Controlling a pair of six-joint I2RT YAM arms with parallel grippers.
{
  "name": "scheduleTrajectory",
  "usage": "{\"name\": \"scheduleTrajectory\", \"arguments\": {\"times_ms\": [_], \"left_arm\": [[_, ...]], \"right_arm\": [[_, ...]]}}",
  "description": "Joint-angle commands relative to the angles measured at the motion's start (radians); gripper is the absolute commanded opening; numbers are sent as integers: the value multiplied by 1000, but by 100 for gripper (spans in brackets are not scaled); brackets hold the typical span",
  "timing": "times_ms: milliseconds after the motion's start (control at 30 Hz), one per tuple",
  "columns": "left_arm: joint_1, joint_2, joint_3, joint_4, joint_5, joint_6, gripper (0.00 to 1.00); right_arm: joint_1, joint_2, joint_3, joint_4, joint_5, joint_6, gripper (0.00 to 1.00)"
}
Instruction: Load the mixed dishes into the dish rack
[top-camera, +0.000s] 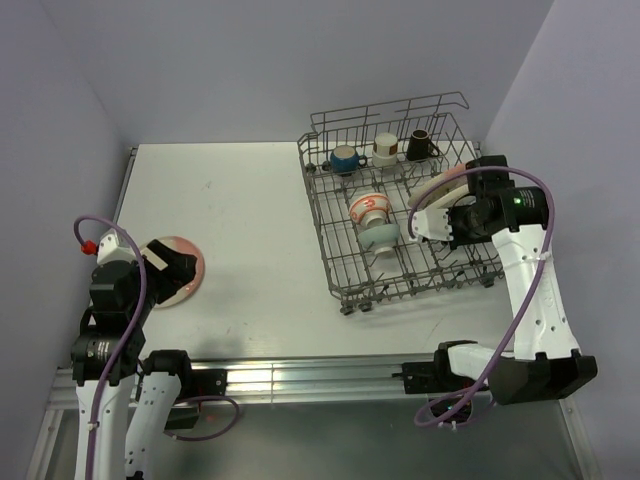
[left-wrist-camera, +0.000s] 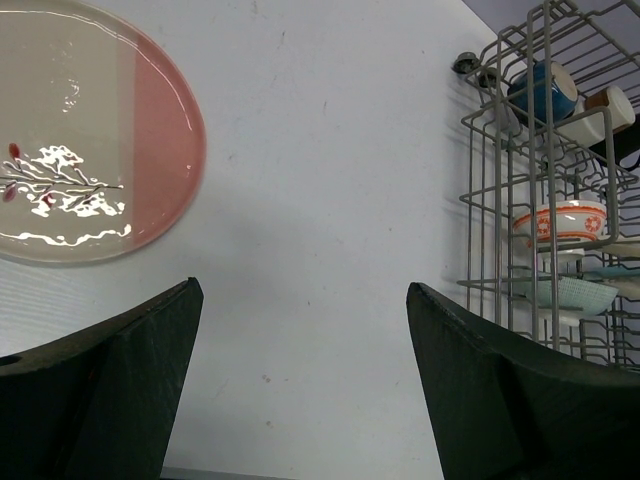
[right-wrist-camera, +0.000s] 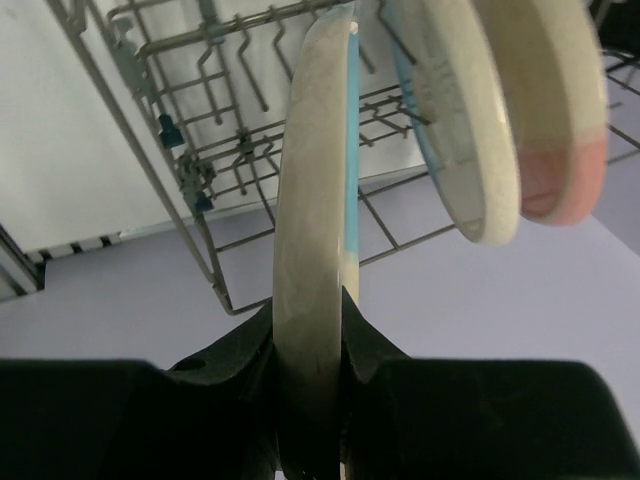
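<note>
Plates come last: your right claw (right-wrist-camera: 312, 345) is pinching a cream-and-blue plate (right-wrist-camera: 318, 180) by its rim. The plate stands on edge at the right side of the dish rack (top-camera: 335, 205), just beside two plates already upright there, a blue-edged plate (right-wrist-camera: 455, 130) and a pink-edged plate (right-wrist-camera: 555, 110). Deeper in the rack you can see the orange-red bowl (top-camera: 370, 207) and the pale teal bowl (top-camera: 380, 236), with the dark-blue mug (top-camera: 345, 158), a pale mug (top-camera: 385, 150) and the brown mug (top-camera: 421, 145) along the far row. Your left claw (left-wrist-camera: 302, 290) is spread wide and holds nothing. It hovers over the table (top-camera: 250, 220) near the pink plate (left-wrist-camera: 100, 140), which lies flat, well apart from the rack.
</note>
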Motion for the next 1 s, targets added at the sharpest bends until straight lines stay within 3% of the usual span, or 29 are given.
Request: {"name": "scheduleTrajectory", "arguments": {"times_ms": [0,300,733,967], "left_arm": [[5,-1,0,30,16,26,90],[5,8,0,30,21,30,90],[5,25,-1,31,22,30,90],[5,32,-1,33,24,30,90]], "right_arm": [[-11,-24,-30,65,106,-115,0],[-11,8,-54,135,140,-184,0],[-9,56,97,118,121,-232,0],[-9,65,66,119,129,-259,0]]}}
